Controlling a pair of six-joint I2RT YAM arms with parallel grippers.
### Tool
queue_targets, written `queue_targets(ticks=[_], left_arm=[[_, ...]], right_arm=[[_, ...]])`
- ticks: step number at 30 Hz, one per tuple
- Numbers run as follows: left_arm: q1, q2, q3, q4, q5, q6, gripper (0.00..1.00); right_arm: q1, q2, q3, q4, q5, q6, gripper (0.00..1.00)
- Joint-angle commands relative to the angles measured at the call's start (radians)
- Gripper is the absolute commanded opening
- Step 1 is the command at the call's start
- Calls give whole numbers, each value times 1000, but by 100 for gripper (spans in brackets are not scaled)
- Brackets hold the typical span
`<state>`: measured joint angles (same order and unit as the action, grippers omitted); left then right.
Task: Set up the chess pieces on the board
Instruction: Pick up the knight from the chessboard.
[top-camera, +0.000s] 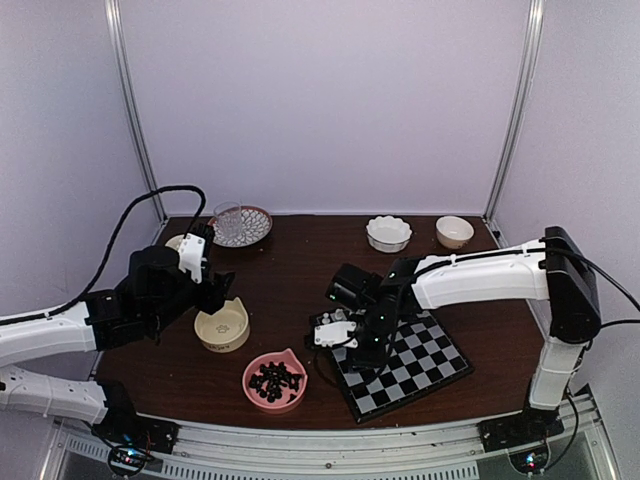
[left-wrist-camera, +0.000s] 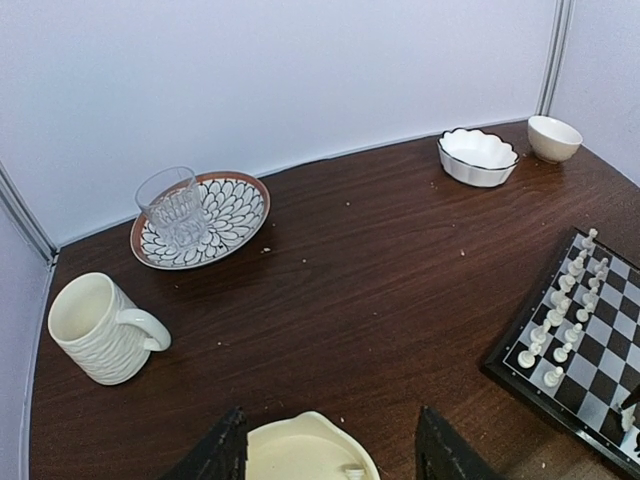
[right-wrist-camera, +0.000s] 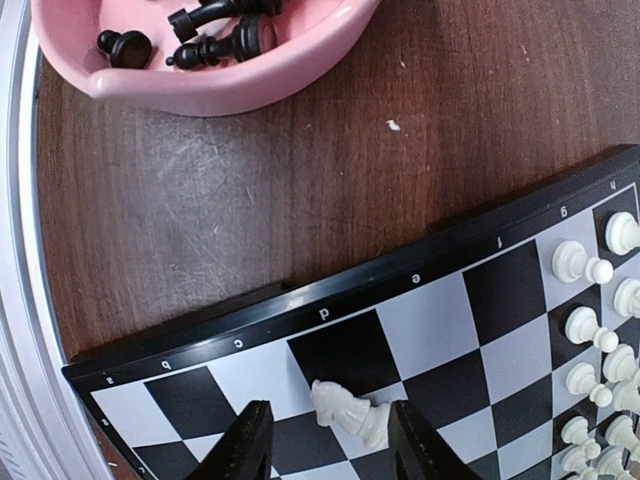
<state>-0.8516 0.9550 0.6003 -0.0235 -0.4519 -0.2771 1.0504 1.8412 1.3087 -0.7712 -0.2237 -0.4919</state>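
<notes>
The chessboard (top-camera: 415, 365) lies at the front right; it also shows in the right wrist view (right-wrist-camera: 440, 320). My right gripper (right-wrist-camera: 330, 445) hangs low over its left side, jaws open. A white knight (right-wrist-camera: 350, 410) lies on its side between the fingers, near the d file. More white pieces (right-wrist-camera: 582, 266) stand along the board's back side. My left gripper (left-wrist-camera: 330, 450) is open above a cream bowl (left-wrist-camera: 300, 455) holding one white piece (left-wrist-camera: 352, 470). In the top view it (top-camera: 218, 290) is just behind that bowl (top-camera: 222, 327).
A pink bowl (top-camera: 275, 380) of black pieces (right-wrist-camera: 215, 45) sits left of the board. At the back are a patterned plate (left-wrist-camera: 225, 215) with a glass (left-wrist-camera: 175, 205), a cream mug (left-wrist-camera: 100, 325), a white scalloped bowl (left-wrist-camera: 478, 155) and a small cream bowl (left-wrist-camera: 555, 137).
</notes>
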Motion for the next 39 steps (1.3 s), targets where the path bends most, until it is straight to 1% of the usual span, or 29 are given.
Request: queue_targets(ticks=[1,10,20,23,28,32,39], left_arm=[[6,-13,1,30,-5,16,57],[6,-14,3,30,-4,15,57],[6,-12,3,30,-3,12,57],[6,-12,3,2,-4,12,57],[6,-13,3,1,-3,11,57],[6,-15,3,-3,-6,12,57],[6,-19,0,-3,-8,12,57]], right_arm=[[11,36,39,-30,2,-10,44],[9,55,44,-52,34,4,45],[7,19,2,-55,81,33,45],[7,10,-6,-56,106,46,45],[7,8,-11,-50,134,58,39],[7,20,-4,-47,152,64,32],[9,20,2,-44,156,67,22]])
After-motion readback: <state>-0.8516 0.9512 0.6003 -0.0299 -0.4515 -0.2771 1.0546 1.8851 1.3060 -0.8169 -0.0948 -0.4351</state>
